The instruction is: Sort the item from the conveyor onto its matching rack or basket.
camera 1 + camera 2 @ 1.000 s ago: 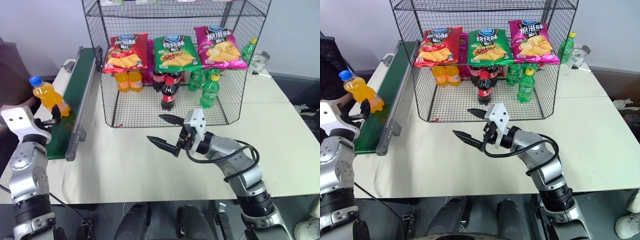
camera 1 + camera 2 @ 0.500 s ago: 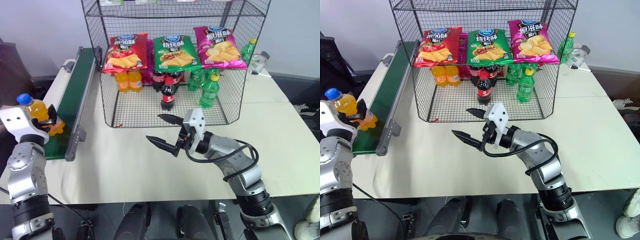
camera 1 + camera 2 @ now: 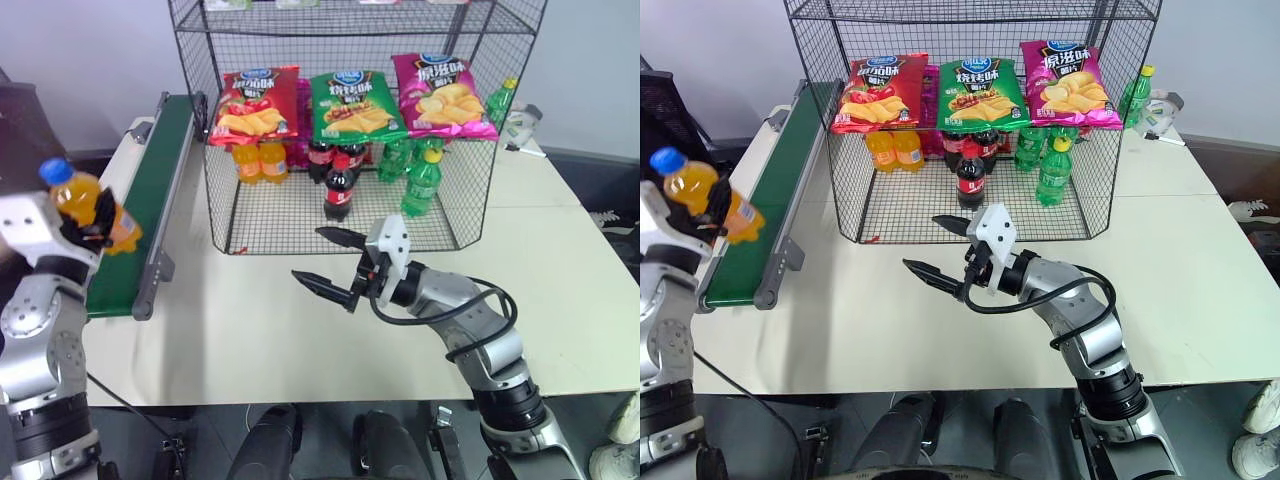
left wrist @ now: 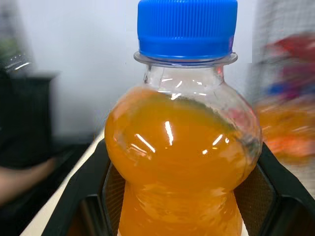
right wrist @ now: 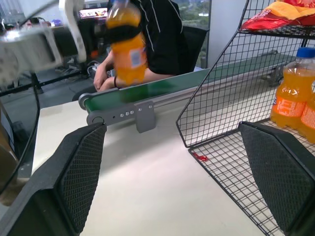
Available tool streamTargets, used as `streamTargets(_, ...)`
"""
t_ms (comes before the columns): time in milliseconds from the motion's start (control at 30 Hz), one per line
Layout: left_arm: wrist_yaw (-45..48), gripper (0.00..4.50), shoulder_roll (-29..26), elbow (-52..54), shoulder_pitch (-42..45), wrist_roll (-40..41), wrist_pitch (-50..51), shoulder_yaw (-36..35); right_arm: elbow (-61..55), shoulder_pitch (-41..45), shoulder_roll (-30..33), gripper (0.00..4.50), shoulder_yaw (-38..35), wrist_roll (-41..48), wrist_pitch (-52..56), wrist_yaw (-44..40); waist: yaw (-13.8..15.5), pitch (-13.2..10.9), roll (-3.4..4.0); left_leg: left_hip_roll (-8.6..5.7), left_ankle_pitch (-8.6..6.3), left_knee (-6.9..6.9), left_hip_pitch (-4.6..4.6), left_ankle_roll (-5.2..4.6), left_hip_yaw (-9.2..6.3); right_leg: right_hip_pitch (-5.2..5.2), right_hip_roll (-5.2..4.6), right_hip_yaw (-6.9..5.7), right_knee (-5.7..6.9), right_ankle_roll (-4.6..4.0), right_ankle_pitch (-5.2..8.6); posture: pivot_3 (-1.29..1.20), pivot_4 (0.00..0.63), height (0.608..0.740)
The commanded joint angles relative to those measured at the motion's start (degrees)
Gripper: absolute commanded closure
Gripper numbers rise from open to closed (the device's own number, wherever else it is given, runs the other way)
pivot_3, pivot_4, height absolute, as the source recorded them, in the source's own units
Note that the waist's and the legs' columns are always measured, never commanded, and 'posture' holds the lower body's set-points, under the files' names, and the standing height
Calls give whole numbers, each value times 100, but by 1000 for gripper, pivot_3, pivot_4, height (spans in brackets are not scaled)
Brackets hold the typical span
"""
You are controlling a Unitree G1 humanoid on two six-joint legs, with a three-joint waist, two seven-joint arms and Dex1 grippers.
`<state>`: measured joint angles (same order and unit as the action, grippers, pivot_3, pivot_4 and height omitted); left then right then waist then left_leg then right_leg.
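Gripped around its body for carrying to the rack (image 3: 350,120), the orange soda bottle (image 3: 88,203) hangs tilted above the conveyor (image 3: 140,215) in the closed left hand (image 3: 95,225); right hand (image 3: 330,262) waits open over the bench (image 3: 560,280)

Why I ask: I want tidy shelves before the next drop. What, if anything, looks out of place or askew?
One cola bottle stands forward of its row and one green bottle forward of its group in the rack. The orange soda bottle tilts in the left gripper, above the conveyor. Nothing spilled.
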<state>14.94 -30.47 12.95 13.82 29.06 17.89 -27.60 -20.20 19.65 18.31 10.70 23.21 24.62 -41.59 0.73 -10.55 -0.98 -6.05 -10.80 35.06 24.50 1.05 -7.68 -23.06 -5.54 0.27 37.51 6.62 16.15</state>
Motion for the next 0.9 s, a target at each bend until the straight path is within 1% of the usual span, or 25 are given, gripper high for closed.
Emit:
streamTargets(33, 257, 2065, -37, 659, 189, 244, 271, 443, -225, 92, 124, 0, -198, -43, -219, 9, -19, 1, 2, 0, 0, 0, -1, 0, 1, -1, 0, 1, 0, 0, 0, 0, 150, 740)
streamTargets(67, 261, 2065, 48, 730, 245, 307, 363, 578, -214, 82, 183, 0, -241, -58, -251, -5, -22, 0, 2, 0, 0, -2, -1, 0, 3, 0, 0, 2, 0, 0, 0, 0, 150, 740)
streamTargets(167, 298, 2065, 381, 744, 364, 7, 420, 1400, -144, 34, 388, 0, -444, -91, -328, 18, -19, 0, 3, 1, 1, -4, -1, 0, 3, 3, 3, 2, 0, 0, 0, 0, 150, 740)
streamTargets(233, 244, 2065, 602, 633, 444, -109, 429, 1691, -127, 10, 463, 0, -510, -106, -366, 38, -21, -1, 1, 0, 1, -2, -1, -1, 3, 25, 3, 2, 0, 0, 0, 0, 150, 740)
streamTargets(300, 234, 2065, 897, 225, 559, -483, 177, 2141, -121, -26, 533, 0, -595, -152, -409, 65, -19, -1, 4, 2, 1, -3, -1, -1, 3, 24, 5, 2, 0, 0, 0, 0, 150, 740)
streamTargets(367, 174, 2065, 1193, -301, 735, -784, -63, 2385, -145, -54, 571, 0, -644, -171, -418, 98, -17, -1, 3, 2, 1, -3, -1, -1, 3, 24, 8, -3, 0, 0, 0, 0, 150, 740)
streamTargets(533, -367, 2065, 1663, -1929, 1377, -1602, -926, 2471, -237, -124, 577, 0, -668, -199, -413, 170, -16, -2, 2, 1, 2, -1, -1, -1, 3, 25, 7, -4, 0, 1, 0, 0, 150, 740)
streamTargets(667, -559, 2065, 2020, -3381, 2005, -1878, -2095, 2394, -311, -178, 574, 0, -661, -211, -408, 236, -3, -2, 1, -1, 2, 0, 3, -1, 3, 22, 5, -6, 0, 2, 0, 0, 150, 740)
streamTargets(800, -650, 2065, 2174, -4523, 2499, -2058, -3005, 2305, -337, -206, 586, 0, -659, -234, -421, 284, 0, -3, -1, -8, 2, 8, 3, -2, 1, 30, 3, -13, -1, 3, -1, 0, 150, 740)
streamTargets(900, -847, 2065, 2188, -5326, 2820, -2208, -3569, 2234, -346, -220, 592, 0, -662, -243, -431, 307, -3, -3, -1, -8, 2, 6, 3, -2, 0, 28, 5, -14, 0, 4, -1, 0, 150, 740)
